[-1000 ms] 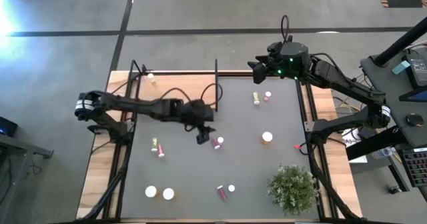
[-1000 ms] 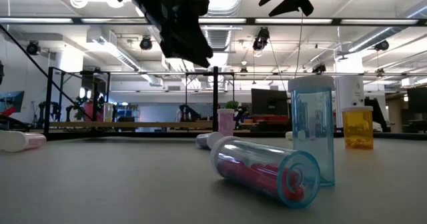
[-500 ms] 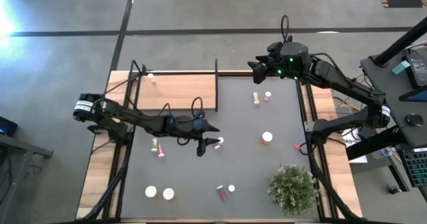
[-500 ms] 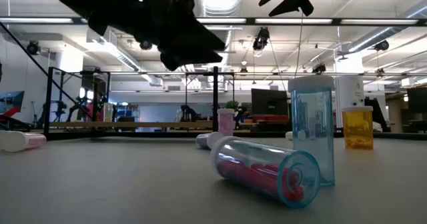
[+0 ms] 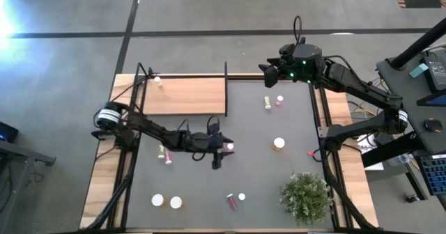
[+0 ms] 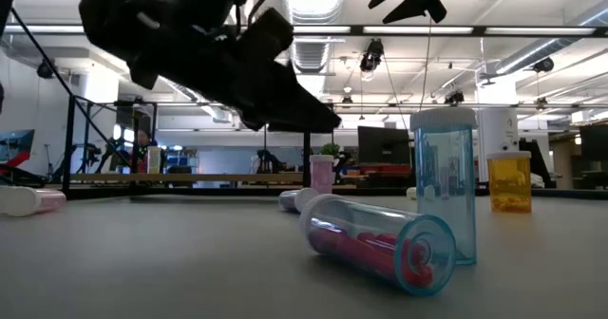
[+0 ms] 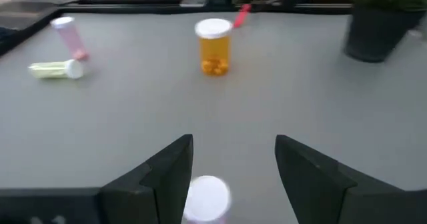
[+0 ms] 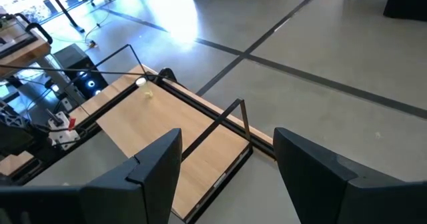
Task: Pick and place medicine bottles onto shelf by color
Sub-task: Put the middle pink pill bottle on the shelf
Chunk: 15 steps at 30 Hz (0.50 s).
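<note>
My left gripper (image 5: 220, 149) stands open, low over the table's middle, slanting a little down. A pink bottle (image 5: 229, 147) stands there, and its white cap (image 7: 207, 199) shows between my two fingers (image 7: 175, 163), apart from both. My right gripper (image 5: 265, 72) hangs open, high above the table's far right part, with nothing between its fingers (image 8: 160, 159). The light-wood shelf (image 5: 182, 96) lies at the far left, with one small bottle (image 5: 158, 81) on its far left corner. An orange bottle (image 7: 214, 47) stands upright beyond my left gripper.
A yellow-green bottle (image 5: 267, 103) and a pink one (image 5: 279, 100) sit at the far right. Two more bottles (image 5: 165, 154) lie left of my left gripper, and others (image 5: 167, 202) (image 5: 233, 199) lie near the front edge. A bushy plant (image 5: 305, 196) stands at the near right.
My left gripper has come down toward the table and a little toward the near right, nearing the pink bottle. It has tipped from pointing more steeply down to a shallower slant. Its arm has swung off the shelf, which now shows whole.
</note>
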### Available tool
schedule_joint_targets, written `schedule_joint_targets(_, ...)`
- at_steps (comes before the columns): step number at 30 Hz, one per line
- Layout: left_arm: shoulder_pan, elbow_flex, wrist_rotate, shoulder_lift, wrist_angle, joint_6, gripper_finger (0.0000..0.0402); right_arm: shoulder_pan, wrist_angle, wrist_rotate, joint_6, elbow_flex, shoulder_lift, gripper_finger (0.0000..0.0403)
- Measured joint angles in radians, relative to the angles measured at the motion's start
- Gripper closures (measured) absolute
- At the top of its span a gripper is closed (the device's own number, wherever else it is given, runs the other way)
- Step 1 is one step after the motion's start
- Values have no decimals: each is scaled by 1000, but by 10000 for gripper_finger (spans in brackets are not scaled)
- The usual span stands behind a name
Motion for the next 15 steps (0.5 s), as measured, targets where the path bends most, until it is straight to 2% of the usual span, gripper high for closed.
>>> schedule_joint_targets(5, 0, 21, -72, 77, 53, -2, 204, 0, 0, 0, 0, 0, 0, 177)
schedule_joint_targets(15, 0, 27, -81, 110, -3, -82, 204, 0, 0, 0, 0, 0, 0, 177)
